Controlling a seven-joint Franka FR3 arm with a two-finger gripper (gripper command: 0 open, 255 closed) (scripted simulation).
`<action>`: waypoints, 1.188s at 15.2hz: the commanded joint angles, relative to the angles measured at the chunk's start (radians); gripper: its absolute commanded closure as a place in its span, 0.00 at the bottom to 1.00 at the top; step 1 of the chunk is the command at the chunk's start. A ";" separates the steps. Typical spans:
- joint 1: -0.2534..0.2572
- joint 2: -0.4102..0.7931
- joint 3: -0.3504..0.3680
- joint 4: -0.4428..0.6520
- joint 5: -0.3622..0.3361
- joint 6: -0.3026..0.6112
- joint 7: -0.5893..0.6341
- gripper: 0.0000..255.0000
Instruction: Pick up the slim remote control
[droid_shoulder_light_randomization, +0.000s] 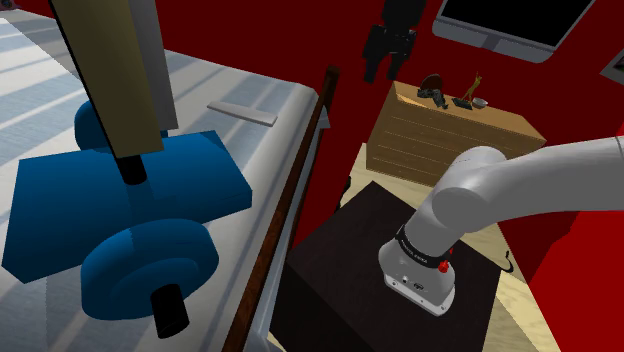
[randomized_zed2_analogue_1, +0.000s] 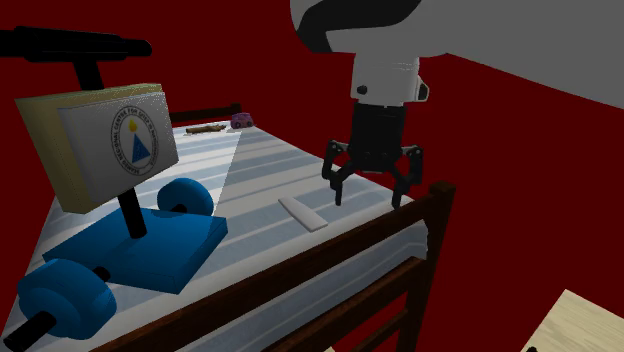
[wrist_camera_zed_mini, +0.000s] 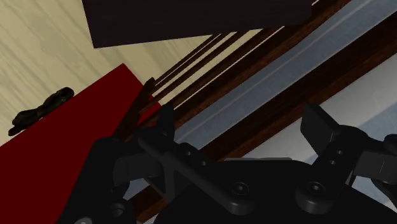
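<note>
Fingers (wrist_camera_zed_mini: 321, 127) of the hand (randomized_zed2_analogue_1: 368, 195) stood apart by the bed rail (droid_shoulder_light_randomization: 282, 205); remote (randomized_zed2_analogue_1: 302, 213) lay flat off to its side. Dropping straight risked striking wood, missing it.

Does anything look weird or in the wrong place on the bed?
Yes: a big blue wheeled thing with a box on a pole is parked on the striped bed, odd for a bed. The slim remote lies flat.
</note>
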 joint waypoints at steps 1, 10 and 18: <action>0.000 0.000 0.000 0.000 0.000 0.000 0.000 0.00; 0.062 0.287 -0.018 0.045 -0.019 0.264 -0.148 0.00; 0.108 0.566 -0.014 0.170 -0.018 0.439 -0.269 0.00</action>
